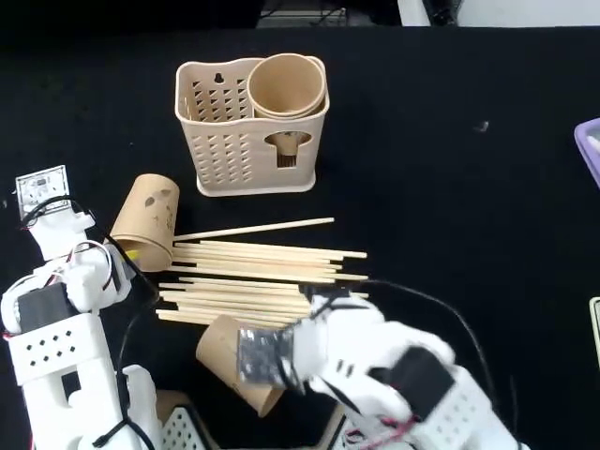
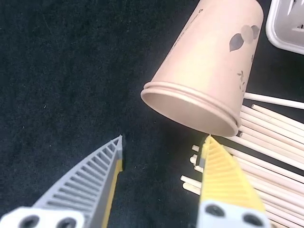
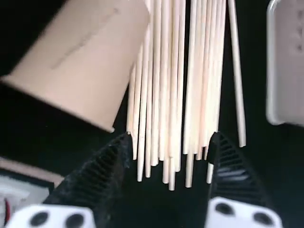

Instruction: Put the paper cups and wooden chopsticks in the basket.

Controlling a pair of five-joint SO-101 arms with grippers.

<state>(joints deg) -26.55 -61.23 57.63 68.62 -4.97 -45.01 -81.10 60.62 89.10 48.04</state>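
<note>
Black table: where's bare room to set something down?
Widest bare stretch of black table: right of the beige slotted plastic basket and the pile of wooden chopsticks, out to the purple object at the edge. Another lies left of the basket. Crowded in front of the basket: chopsticks, a tipped brown paper cup and a second cup.

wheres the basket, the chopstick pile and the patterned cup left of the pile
basket [image 1: 225, 150], high view, on its perforated front wall
chopstick pile [image 1: 262, 272], high view, on the middle of the bundle
patterned cup [image 2: 209, 71], left wrist view, on its side wall
</note>
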